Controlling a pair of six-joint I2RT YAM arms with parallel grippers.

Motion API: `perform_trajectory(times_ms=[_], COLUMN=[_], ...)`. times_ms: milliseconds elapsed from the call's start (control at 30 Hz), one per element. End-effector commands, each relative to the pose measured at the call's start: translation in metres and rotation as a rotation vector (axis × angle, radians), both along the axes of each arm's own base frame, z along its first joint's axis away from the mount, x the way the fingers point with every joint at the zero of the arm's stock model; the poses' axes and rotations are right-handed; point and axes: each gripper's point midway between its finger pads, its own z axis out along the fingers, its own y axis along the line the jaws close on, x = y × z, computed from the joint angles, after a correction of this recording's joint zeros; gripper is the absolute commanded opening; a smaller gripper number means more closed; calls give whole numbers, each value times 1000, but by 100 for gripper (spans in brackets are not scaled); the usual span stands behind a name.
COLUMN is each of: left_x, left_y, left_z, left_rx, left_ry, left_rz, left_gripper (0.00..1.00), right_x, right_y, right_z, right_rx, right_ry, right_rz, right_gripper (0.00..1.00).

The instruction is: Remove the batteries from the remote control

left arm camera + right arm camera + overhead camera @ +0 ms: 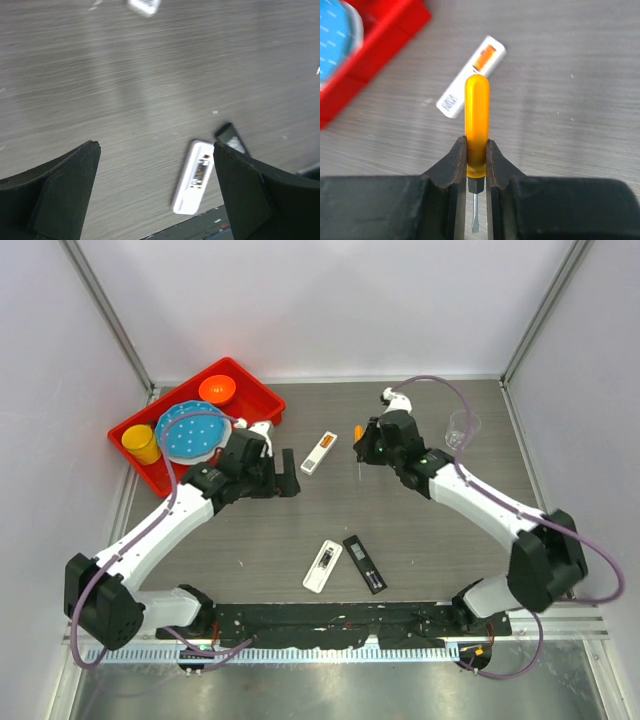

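Table (270, 530): grey wood-grain top. Walls (330, 300): plain white panels, three sides. Posts (110, 318): grey metal, at both far corners.

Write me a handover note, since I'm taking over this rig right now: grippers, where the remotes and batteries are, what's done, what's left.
Left gripper: open, empty, above the table.
Right gripper: shut on the orange-handled screwdriver.
Far white remote: bay open, orange batteries inside.
Near white remote: bay open, no orange showing; black strip beside it.
Done: screwdriver in hand.
Left: get the batteries out of the far remote.
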Motion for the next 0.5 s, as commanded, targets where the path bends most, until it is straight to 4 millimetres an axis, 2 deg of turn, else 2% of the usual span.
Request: perform_trajectory(times_ms=[0, 33, 67, 100, 133, 267, 467], left_x=[18, 23, 22, 19, 24, 24, 26], left_y=[-74, -90, -103, -116, -127, -160, -188], left_z=[49, 62, 69, 71, 82, 99, 86], left_rx=[-242, -307, -348, -394, -443, -536, -560], left_ry=[-113, -148, -158, -142, -179, -219, -166], left_rz=[-180, -210, -245, -294, -316, -397, -457], left_gripper=[100, 100, 100, 100, 99, 98, 90], right_x=[-3, -7, -11, -13, -17, -27, -33], right_y=[0, 2, 2, 1, 2, 3, 6], right_z=[54, 56, 66, 68, 70, 80, 89], right_rx=[163, 185, 209, 222, 246, 302, 364], right_ry=[-120, -112, -125, -125, -119, -118, -117], right_rz=[-18, -4, 3, 8, 12, 22, 41], right_gripper=[1, 1, 1, 1, 1, 1, 1])
